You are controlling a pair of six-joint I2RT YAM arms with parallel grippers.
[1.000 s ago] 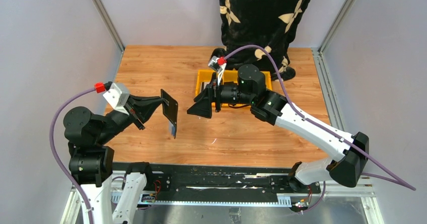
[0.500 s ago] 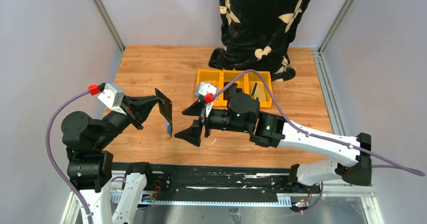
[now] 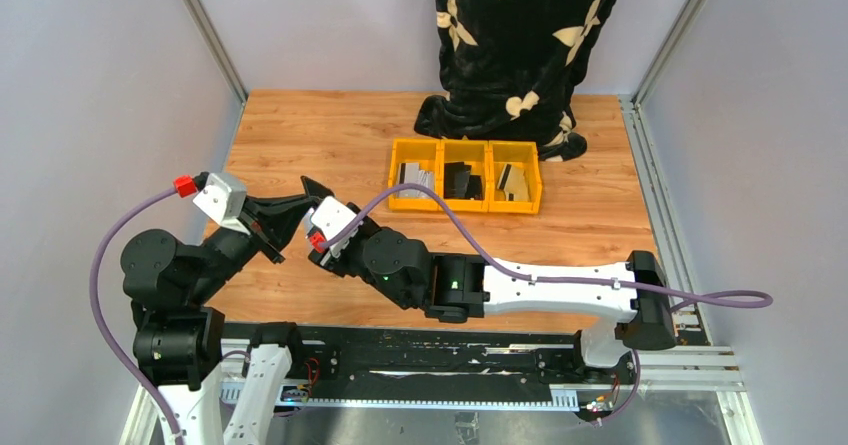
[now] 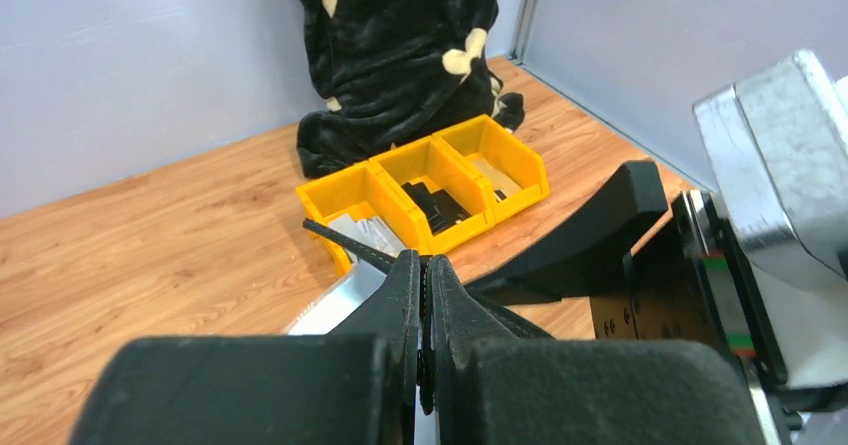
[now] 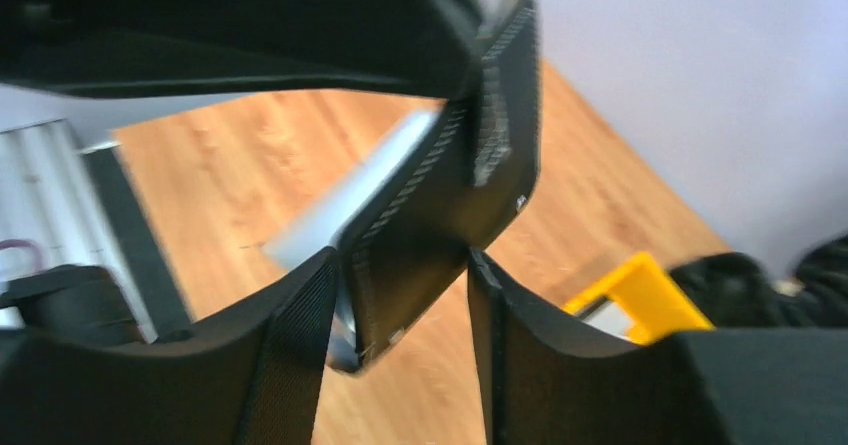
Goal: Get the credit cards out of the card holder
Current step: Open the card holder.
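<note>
My left gripper [image 4: 425, 265] is shut on the top edge of the black card holder [image 4: 350, 243] and holds it upright above the table. A pale grey-blue credit card [image 4: 335, 303] pokes out below the holder. In the right wrist view the card holder [image 5: 450, 205] hangs between my right gripper's [image 5: 400, 265] open fingers, with the card's pale edge [image 5: 345, 210] showing along its left side. In the top view my left gripper [image 3: 297, 205] meets my right gripper [image 3: 313, 191] at the table's left. The right wrist hides most of the holder there.
A row of three yellow bins [image 3: 465, 144] holding dark and grey items stands at the back middle; it also shows in the left wrist view [image 4: 395, 157]. A black patterned blanket hangs at the back of the table. My right arm [image 3: 540, 285] lies across the near table.
My right arm has swung from the yellow bins down and left, bringing its open fingers around the card holder. My left gripper has shifted slightly left, still holding the holder.
</note>
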